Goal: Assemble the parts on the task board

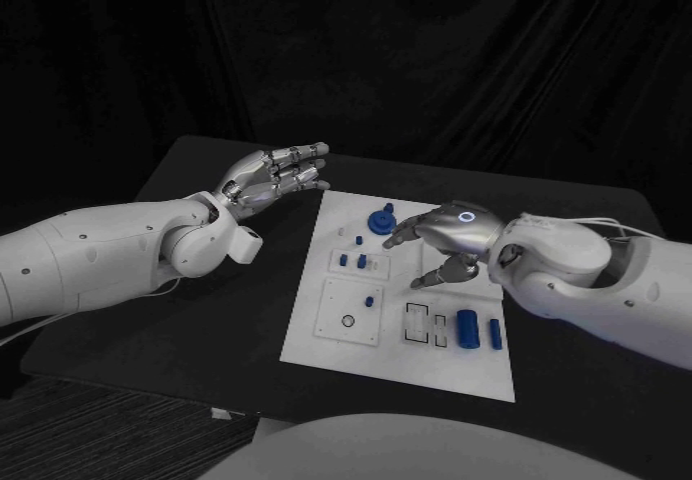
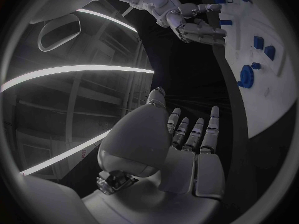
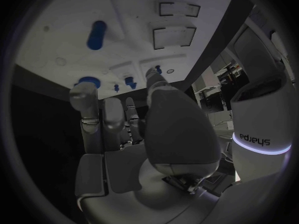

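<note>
Task board [image 1: 378,345] lies flat in the middle of your black table [image 1: 216,330], with small blue parts [image 1: 467,327] spread over it and a blue round part [image 1: 381,220] near its far edge. Your right hand [image 1: 440,240] hovers over the board's far half, fingers apart, holding nothing. Your left hand [image 1: 274,175] floats beside the board's far left corner, fingers outstretched and empty.

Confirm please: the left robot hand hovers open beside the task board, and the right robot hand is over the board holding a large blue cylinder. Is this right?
Not quite. The right robot hand is over the task board, but it holds nothing; the large blue cylinder lies on the board nearer the robot, as the head view shows. The left robot hand does hover open beside the board.
</note>
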Available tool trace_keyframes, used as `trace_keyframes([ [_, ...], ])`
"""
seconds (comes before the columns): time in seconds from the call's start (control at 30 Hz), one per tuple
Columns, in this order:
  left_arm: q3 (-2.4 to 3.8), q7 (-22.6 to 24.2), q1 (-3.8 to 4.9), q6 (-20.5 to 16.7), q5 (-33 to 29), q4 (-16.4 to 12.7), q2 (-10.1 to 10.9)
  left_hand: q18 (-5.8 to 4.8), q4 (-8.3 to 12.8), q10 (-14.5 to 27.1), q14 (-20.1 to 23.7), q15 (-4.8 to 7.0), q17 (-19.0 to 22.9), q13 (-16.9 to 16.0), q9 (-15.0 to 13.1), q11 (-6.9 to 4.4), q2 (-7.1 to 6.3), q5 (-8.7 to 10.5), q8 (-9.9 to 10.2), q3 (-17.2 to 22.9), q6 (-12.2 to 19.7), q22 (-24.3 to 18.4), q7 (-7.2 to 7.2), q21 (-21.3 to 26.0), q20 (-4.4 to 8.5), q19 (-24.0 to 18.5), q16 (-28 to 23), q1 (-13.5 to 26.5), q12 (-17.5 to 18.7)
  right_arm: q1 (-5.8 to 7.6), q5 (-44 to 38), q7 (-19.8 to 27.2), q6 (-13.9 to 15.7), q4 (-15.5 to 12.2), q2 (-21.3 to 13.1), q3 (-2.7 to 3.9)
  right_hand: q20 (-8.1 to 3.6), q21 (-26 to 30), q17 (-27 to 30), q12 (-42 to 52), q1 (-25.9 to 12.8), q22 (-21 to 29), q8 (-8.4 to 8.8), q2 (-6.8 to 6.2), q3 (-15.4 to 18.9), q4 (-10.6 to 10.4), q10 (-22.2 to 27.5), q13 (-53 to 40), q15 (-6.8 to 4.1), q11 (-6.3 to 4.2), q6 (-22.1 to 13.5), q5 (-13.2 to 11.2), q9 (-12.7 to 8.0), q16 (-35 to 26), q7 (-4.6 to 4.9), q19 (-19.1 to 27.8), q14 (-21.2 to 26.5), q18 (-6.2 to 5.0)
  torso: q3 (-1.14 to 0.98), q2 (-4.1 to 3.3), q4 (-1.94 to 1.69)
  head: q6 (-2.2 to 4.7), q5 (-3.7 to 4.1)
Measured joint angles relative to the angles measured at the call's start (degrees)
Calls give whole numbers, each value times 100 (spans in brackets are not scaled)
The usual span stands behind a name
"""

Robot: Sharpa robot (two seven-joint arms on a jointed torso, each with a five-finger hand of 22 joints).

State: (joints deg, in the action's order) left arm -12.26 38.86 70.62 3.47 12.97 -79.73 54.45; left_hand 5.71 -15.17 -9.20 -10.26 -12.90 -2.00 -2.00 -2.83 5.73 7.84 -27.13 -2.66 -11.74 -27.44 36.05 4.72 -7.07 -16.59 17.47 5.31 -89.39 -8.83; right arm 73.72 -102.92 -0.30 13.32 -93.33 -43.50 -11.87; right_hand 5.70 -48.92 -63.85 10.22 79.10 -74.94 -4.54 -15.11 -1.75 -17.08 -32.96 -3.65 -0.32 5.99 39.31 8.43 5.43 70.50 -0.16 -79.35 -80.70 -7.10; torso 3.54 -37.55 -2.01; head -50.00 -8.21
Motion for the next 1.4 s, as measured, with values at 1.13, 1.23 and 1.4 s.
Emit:
trace_keyframes([
  [1.13, 0, 0, -58, 49, 0, 43, -40, -1, 33, -1, 0, 0, 1, -4, -11, -41, 56, -162, 0, 65, -115, -50, 115, 0, 0, 40, 45, -126, 0, -151, 1352, -304, -709, 431, -670, -6, -131, -677, 71, 560, 551, 2, -179, 1044, -255, 491, -1605, -82, -91, -99, 790, 1079, 119, 72, 276, -376, -315, 87, -4, -5, 6, 0, 96],
  [1.23, 0, 0, -63, 61, 0, 43, -41, -1, 48, -1, 0, 0, 1, -4, -10, -41, 67, -171, 0, 79, -123, -56, 122, 0, 0, 40, 67, -142, 0, -225, 1363, -241, -688, 480, -613, -6, -145, -630, 125, 582, 574, 2, -179, 1021, -307, 544, -1678, -82, -112, -90, 819, 1257, 127, 8, 305, -362, -294, 87, -4, -5, 3, 0, 103],
  [1.4, 0, 1, -70, 77, 0, 43, -42, 0, 64, -1, 0, 0, 1, -5, -11, -41, 77, -200, 0, 95, -144, -65, 143, 0, -2, 42, 67, -152, -22, -283, 1374, -140, -625, 538, -533, 7, -130, -598, 161, 605, 588, 3, -179, 1007, -349, 554, -1776, -95, -112, -98, 853, 1309, 135, -2, 339, -334, -294, 86, -4, -5, -2, 0, 107],
])
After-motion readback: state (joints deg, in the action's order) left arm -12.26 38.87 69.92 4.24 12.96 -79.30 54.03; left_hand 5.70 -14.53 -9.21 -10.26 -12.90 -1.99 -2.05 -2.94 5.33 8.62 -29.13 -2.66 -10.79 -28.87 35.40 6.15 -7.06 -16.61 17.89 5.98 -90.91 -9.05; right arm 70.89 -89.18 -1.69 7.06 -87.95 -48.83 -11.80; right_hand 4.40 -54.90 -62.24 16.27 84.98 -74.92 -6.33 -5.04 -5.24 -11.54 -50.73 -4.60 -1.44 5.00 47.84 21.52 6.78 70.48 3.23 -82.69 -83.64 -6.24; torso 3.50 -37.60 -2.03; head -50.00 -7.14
